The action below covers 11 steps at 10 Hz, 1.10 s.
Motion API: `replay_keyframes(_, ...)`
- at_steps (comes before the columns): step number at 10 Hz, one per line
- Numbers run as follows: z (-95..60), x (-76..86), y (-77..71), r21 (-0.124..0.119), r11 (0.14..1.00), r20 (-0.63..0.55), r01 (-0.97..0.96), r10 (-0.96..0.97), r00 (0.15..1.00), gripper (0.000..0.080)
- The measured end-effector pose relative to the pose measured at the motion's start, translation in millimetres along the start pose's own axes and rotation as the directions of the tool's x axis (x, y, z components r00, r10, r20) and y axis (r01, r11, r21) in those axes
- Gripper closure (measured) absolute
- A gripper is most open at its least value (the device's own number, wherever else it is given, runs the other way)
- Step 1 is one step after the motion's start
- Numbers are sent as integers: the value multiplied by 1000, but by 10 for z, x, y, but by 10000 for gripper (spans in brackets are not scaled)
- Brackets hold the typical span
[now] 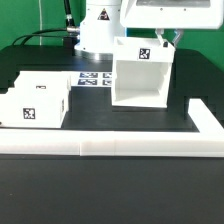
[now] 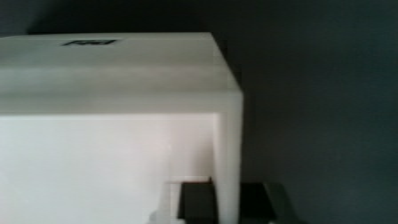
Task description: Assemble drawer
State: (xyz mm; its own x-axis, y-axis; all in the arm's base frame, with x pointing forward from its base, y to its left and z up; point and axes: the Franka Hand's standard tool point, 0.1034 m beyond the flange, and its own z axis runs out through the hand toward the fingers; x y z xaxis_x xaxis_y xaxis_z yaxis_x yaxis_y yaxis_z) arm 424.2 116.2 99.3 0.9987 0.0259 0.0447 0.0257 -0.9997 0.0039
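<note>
The drawer's tall hollow white casing (image 1: 140,78) stands on the black table right of the middle, its open side toward the front and a tag on the band above the opening. My gripper (image 1: 164,40) comes down on the casing's far right top edge. In the wrist view the casing's thin side wall (image 2: 226,130) runs between my two black fingers (image 2: 199,202), and the gripper (image 2: 230,195) is shut on it. A smaller white box tray (image 1: 35,100) with a tag lies on the table at the exterior view's left, apart from the casing.
The marker board (image 1: 95,78) lies flat behind the tray and left of the casing. A long low white rail (image 1: 110,147) runs along the front and turns back at the exterior view's right (image 1: 205,118). The robot's base (image 1: 97,30) stands at the back.
</note>
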Motion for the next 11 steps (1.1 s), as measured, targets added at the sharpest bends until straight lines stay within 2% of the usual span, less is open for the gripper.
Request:
replay_keyframes(4,26,652,55,39,999,-34,38,-37,999,762)
replay_keyframes(8,53,1330,-57,73,997,-156,32,-20,988,762)
replay_keyframes(10,44,1351,-68,82,997,-162,3,11,987,762)
replay_keyframes(11,34,1355,-79,95,995,-160,-39,54,986,762)
